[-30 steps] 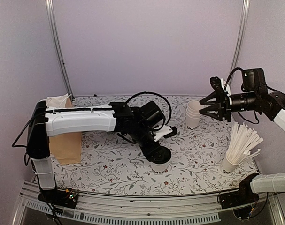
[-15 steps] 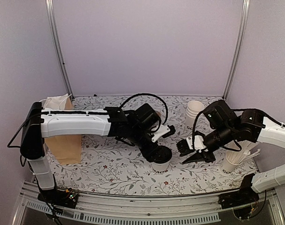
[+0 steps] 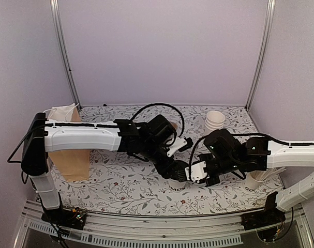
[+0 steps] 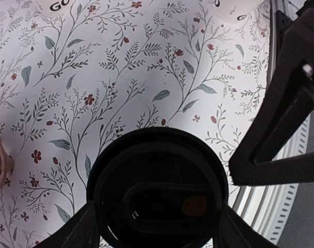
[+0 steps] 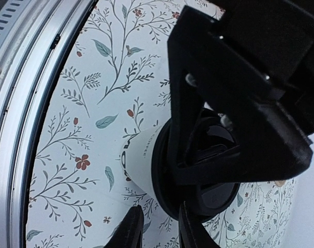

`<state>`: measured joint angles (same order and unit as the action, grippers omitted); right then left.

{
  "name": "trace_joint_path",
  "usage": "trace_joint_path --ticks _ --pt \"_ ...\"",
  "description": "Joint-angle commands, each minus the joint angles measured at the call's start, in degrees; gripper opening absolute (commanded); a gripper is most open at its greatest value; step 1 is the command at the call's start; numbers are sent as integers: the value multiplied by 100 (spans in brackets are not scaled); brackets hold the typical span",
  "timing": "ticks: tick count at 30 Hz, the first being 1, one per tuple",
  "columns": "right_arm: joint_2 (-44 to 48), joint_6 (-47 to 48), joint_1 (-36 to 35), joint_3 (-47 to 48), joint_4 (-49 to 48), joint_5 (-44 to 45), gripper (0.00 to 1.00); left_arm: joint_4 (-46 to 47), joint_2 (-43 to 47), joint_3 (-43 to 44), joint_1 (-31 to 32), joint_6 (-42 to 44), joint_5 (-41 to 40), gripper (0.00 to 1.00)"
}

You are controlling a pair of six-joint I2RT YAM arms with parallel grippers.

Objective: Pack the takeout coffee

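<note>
The takeout coffee (image 3: 176, 182) is a small white cup with a black lid standing at the table's front centre. My left gripper (image 3: 175, 169) is right above it. In the left wrist view the lid (image 4: 159, 191) fills the space between my fingers (image 4: 87, 230), which press on its two sides. My right gripper (image 3: 194, 174) is low just right of the cup, its fingers a little apart and empty. In the right wrist view the cup (image 5: 141, 160) lies just past my fingertips (image 5: 133, 227), with the left gripper's fingers across the lid.
A stack of lidless white cups (image 3: 214, 120) stands at the back right. A cup of white straws (image 3: 252, 181) stands at the front right, partly behind my right arm. A brown paper bag (image 3: 71, 155) stands at the left. The metal table rail (image 5: 22, 77) runs close by.
My right arm has swung from the cup stack at the back right down to the coffee cup's right side. My left gripper has stayed on the lid.
</note>
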<state>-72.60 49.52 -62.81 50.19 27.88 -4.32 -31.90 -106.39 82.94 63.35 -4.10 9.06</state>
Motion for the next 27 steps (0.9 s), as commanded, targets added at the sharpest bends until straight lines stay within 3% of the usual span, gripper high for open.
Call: trace_joint_path --ticks 1,20,27 --pt "-15 48 -46 -45 -568 369 27 -607 -333 -348 -28 -88 228 71" --pt "-210 385 -56 -505 -665 185 25 -616 -402 -375 -32 -41 288 71" --pt "-52 489 -56 -417 -156 -199 25 -607 -431 -392 -23 -52 360 70"
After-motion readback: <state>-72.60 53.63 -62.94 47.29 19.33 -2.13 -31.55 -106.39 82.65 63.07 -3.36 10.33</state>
